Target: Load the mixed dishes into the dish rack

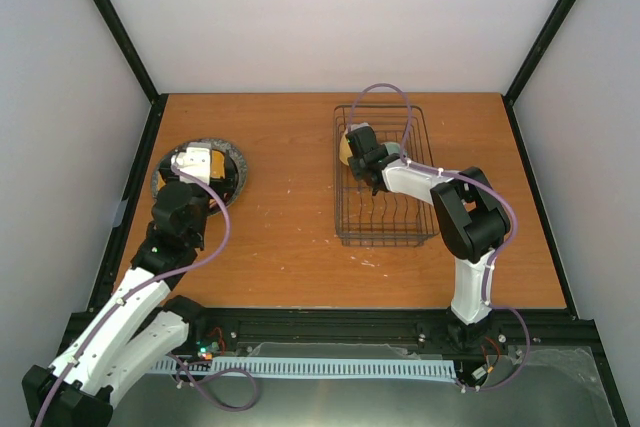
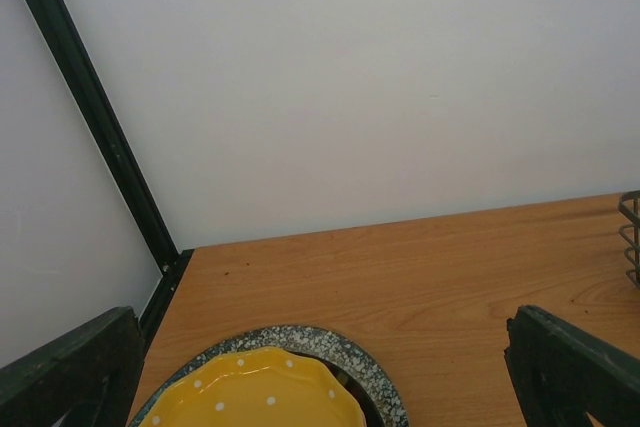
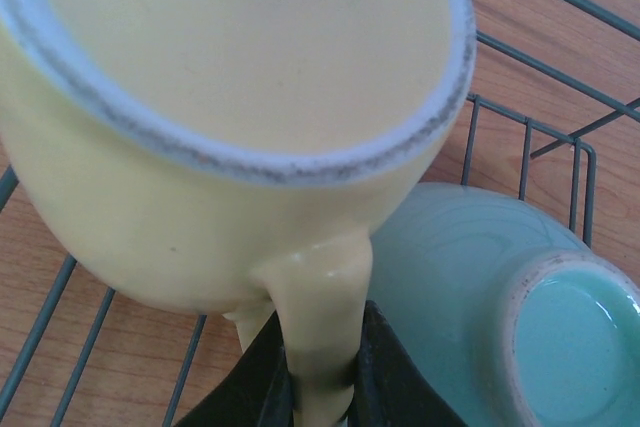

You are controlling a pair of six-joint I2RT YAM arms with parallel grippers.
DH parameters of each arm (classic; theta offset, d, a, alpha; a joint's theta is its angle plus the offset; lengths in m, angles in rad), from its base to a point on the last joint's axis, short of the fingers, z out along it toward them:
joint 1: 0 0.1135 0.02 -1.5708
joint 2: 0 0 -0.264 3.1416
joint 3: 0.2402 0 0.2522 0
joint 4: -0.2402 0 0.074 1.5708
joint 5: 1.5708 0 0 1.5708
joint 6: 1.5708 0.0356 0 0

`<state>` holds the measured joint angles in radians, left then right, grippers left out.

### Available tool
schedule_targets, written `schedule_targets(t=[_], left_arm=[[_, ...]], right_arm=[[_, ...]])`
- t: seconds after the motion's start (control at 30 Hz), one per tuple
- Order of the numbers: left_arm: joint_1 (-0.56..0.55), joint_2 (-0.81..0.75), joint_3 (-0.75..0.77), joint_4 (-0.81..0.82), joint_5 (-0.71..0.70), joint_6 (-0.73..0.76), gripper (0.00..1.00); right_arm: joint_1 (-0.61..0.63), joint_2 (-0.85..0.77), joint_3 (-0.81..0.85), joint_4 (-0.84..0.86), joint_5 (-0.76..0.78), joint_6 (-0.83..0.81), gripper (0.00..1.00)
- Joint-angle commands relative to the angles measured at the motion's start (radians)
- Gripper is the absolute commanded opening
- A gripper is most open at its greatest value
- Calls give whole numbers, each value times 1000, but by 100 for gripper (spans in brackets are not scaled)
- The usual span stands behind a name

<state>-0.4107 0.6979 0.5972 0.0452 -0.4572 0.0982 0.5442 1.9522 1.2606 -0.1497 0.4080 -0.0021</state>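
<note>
My right gripper (image 3: 318, 387) is shut on the handle of the yellow mug (image 3: 230, 97) and holds it tilted inside the dark wire dish rack (image 3: 525, 157). The pale green bowl (image 3: 480, 287) lies upside down in the rack, right beside the mug. In the top view the right gripper (image 1: 360, 150) and mug (image 1: 346, 147) are at the rack's (image 1: 384, 241) far left part. My left gripper (image 1: 198, 159) is open over the plate stack at the left. The orange-yellow plate (image 2: 250, 392) lies on the grey speckled plate (image 2: 340, 347). The maroon-pink plate is hidden.
The black frame post (image 2: 90, 107) and white walls stand close behind the plate stack. The plate stack's grey rim (image 1: 158, 182) lies near the table's left edge. A corner of the rack (image 2: 632, 237) shows at the right of the left wrist view.
</note>
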Motion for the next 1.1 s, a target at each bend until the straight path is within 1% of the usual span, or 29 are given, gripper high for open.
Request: schedule_targets(t=[0.0, 0.13, 0.5, 0.7, 0.83, 1.07], left_arm=[[1, -14, 10, 8, -11, 15, 100], [1, -15, 11, 10, -8, 13, 100], [1, -14, 9, 15, -7, 14, 100], [1, -15, 10, 15, -7, 16, 100], [1, -15, 10, 14, -10, 17, 100], [1, -14, 13, 10, -15, 12, 100]], right_arm=[[3, 21, -40, -104, -10, 0, 3], [-3, 15, -44, -109, 11, 3, 3], [-16, 40, -33, -138, -4, 1, 3], [-16, 51, -26, -151, -17, 7, 17], [-15, 54, -21, -154, -26, 8, 31], [-15, 40, -25, -150, -25, 13, 35]])
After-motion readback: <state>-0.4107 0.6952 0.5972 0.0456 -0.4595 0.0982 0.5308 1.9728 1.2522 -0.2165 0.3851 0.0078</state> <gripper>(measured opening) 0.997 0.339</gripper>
